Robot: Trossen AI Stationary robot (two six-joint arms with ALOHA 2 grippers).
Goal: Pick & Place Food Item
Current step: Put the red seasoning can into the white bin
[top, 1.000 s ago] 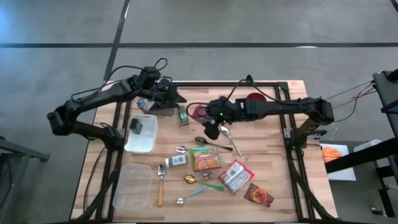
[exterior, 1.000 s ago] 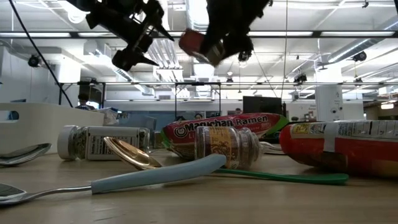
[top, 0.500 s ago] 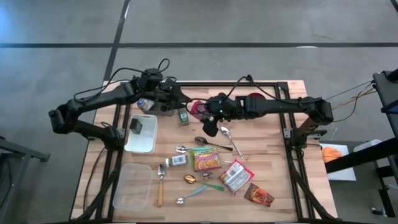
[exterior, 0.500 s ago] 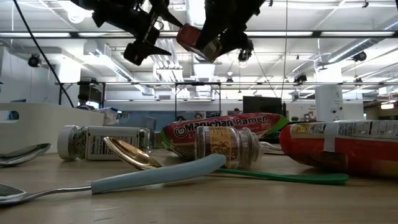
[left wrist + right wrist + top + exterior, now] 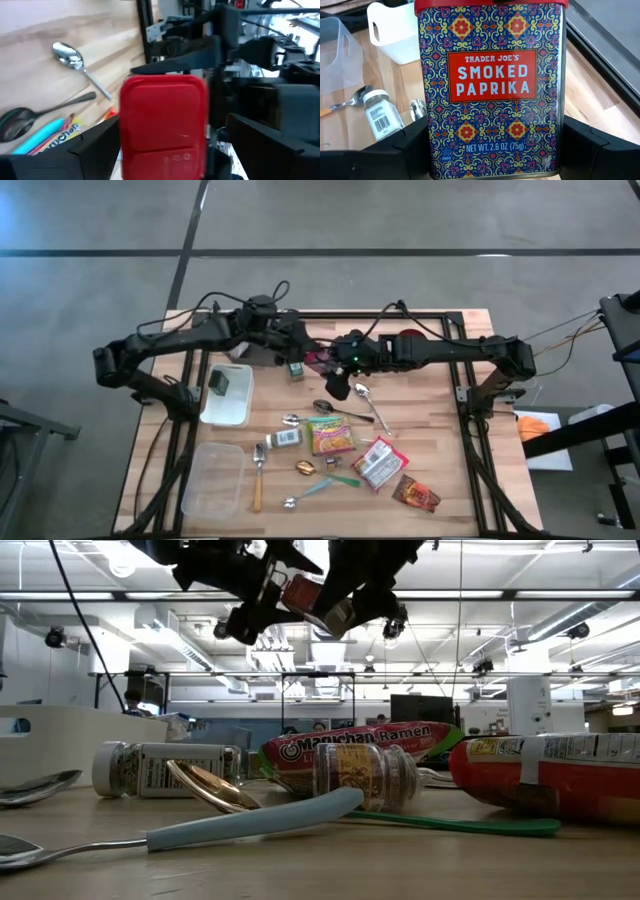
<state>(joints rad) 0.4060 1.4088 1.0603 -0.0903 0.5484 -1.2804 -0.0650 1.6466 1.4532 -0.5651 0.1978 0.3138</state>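
A tin of smoked paprika (image 5: 492, 85) with a patterned blue and red body and a red lid hangs high over the table's far middle. My right gripper (image 5: 495, 147) is shut on it. The tin (image 5: 315, 602) shows tilted in the low view. My left gripper (image 5: 172, 130) is open and faces the tin's red lid (image 5: 164, 120), one finger on each side of that end. No touch shows there. In the high view the two grippers meet at the tin (image 5: 320, 360). My right gripper pinches the tin between its two fingers, on the two narrow sides near its bottom end (image 5: 431, 150). The fingers come slanting down from the table's right. The tin is lifted clear of the table and tilted, its lid end toward my left gripper.
Below lie ramen packets (image 5: 331, 436), spice jars (image 5: 285, 438), several spoons (image 5: 372, 408) and a snack packet (image 5: 415, 494). A white bin (image 5: 228, 395) and a clear tub (image 5: 213, 478) stand at the left. A small jar (image 5: 294, 367) stands under the left arm.
My left gripper has gone toward the table's right, up to the held tin, and has tipped more level. Its open fingers now stand around the lid end. The tin and my right gripper have kept still.
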